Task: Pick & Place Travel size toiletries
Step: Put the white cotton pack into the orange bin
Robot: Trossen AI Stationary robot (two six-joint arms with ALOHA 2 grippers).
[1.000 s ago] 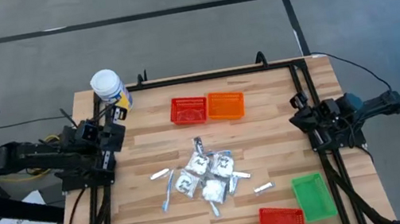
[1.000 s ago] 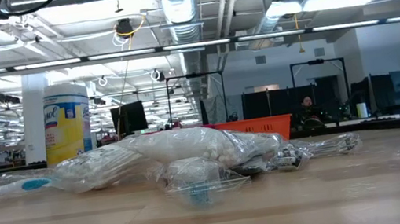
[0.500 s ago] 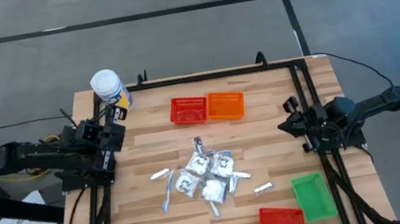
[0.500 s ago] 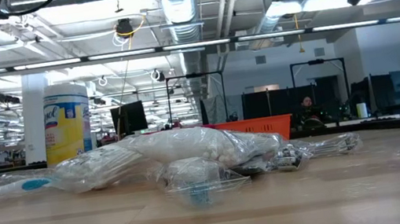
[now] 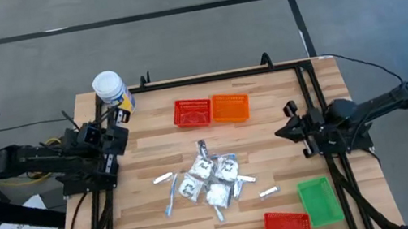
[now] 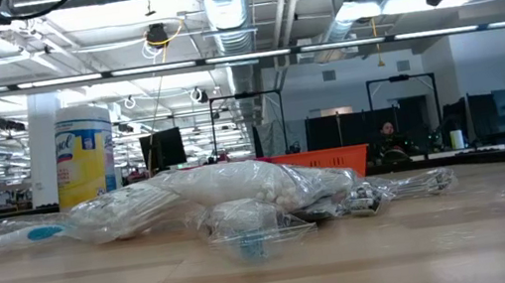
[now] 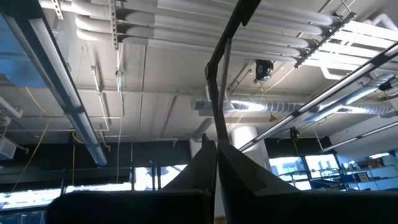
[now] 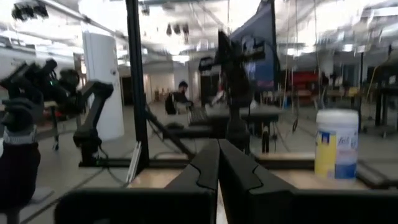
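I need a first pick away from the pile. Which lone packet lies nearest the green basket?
Start at the green basket near the table's right edge, then look toward the central pile of toiletries. A small silvery packet lies alone between them, touching nothing.

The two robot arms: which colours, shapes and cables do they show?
Both arms are black and jointed. The left claw carries a white patch, and yellowish wires lie by the arm's base. The right claw is dark; its fingers are black wedges. A thin black cable trails behind it.
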